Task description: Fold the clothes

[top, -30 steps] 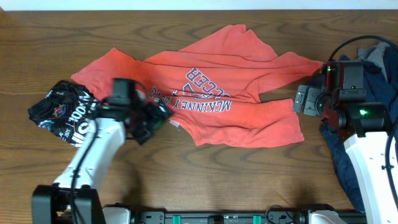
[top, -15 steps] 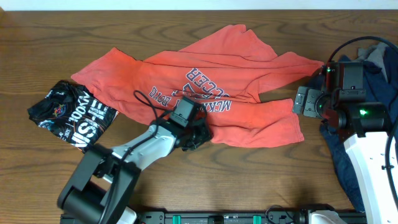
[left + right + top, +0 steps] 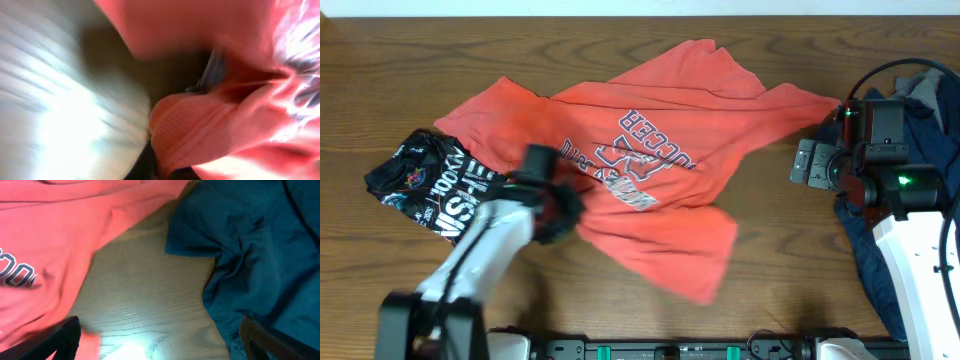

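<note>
Overhead view is showing the coral-red short-sleeved cotton T-shirt [image 3: 720, 110] lying rumpled across the middle of the brown wooden tabletop [image 3: 420, 60]. Its navy chest lettering is facing up, one sleeve is reaching toward 3 o'clock and a loose flap is trailing toward 5 o'clock. No neat fold is showing anywhere on it, so the task is looking barely begun. The shirt is needing flattening and squaring before any real fold, and the other two garments are waiting, neither in a tool's hold.

The left tool [image 3: 558, 205] is sitting at the shirt's 8 o'clock edge. The left wrist view is badly blurred, yet a roll of coral fabric is bunching right at its dark fingers, so it is appearing clenched on the shirt's edge. The right tool [image 3: 815, 162] is hanging released at 3 o'clock, just beside the sleeve tip. In the right wrist view its fingers are spreading wide with mostly bare wood between them.

The black white-lettered garment [image 3: 435, 185] is lying crumpled at 9 o'clock, right against the shirt's corner and beside the left arm. The navy garment [image 3: 880, 240] is heaping up at 3 to 4 o'clock beneath the right arm. Both are likely crowding the room needed for spreading the shirt out.
</note>
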Controlling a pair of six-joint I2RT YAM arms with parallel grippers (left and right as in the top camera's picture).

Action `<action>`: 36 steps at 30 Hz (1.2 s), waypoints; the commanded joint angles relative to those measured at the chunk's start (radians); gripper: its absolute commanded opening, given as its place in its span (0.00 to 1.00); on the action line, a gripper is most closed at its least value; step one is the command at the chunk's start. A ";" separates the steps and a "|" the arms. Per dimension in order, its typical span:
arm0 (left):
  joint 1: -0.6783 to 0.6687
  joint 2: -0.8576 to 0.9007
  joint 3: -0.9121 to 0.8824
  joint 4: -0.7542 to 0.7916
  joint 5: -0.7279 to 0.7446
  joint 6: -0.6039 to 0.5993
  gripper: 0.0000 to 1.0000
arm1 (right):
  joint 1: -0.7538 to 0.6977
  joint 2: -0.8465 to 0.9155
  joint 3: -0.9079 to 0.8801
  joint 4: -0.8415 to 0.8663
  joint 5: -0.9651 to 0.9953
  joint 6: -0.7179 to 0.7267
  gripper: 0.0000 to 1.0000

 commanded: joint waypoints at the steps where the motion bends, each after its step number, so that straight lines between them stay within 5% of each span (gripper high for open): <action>1: 0.106 -0.058 0.007 -0.021 -0.005 0.079 0.70 | -0.012 -0.004 0.004 -0.001 0.003 0.003 0.99; 4: 0.129 -0.065 0.006 -0.094 0.113 0.078 0.94 | -0.012 -0.004 0.004 -0.001 0.003 0.003 0.99; 7: 0.092 -0.064 0.003 -0.204 0.170 0.071 0.99 | -0.012 -0.004 0.004 -0.001 0.003 0.003 0.99; 13: -0.079 -0.064 -0.037 -0.262 0.180 -0.034 1.00 | -0.012 -0.004 0.004 -0.001 0.003 0.003 0.99; 22: -0.365 -0.054 -0.201 0.047 0.146 -0.387 0.95 | -0.012 -0.004 0.004 -0.005 0.002 0.003 0.99; 28: -0.480 -0.031 -0.256 0.260 0.084 -0.470 0.89 | -0.012 -0.004 0.004 -0.005 0.002 0.003 0.99; 29: -0.487 -0.027 -0.256 0.270 0.061 -0.470 0.84 | -0.012 -0.004 0.004 -0.005 0.002 0.003 0.99; 30: -0.491 -0.021 -0.256 0.281 0.037 -0.469 0.67 | -0.012 -0.004 0.004 -0.005 0.002 0.003 0.99; 31: -0.490 -0.018 -0.256 0.283 0.024 -0.468 0.34 | -0.012 -0.004 0.004 -0.005 0.002 0.003 0.99; 33: -0.488 -0.015 -0.256 0.283 0.010 -0.462 0.06 | -0.012 -0.004 0.004 -0.006 0.002 0.003 0.99; 36: -0.468 -0.020 -0.254 0.279 0.016 -0.402 0.06 | -0.012 -0.004 0.004 -0.008 0.002 0.003 0.99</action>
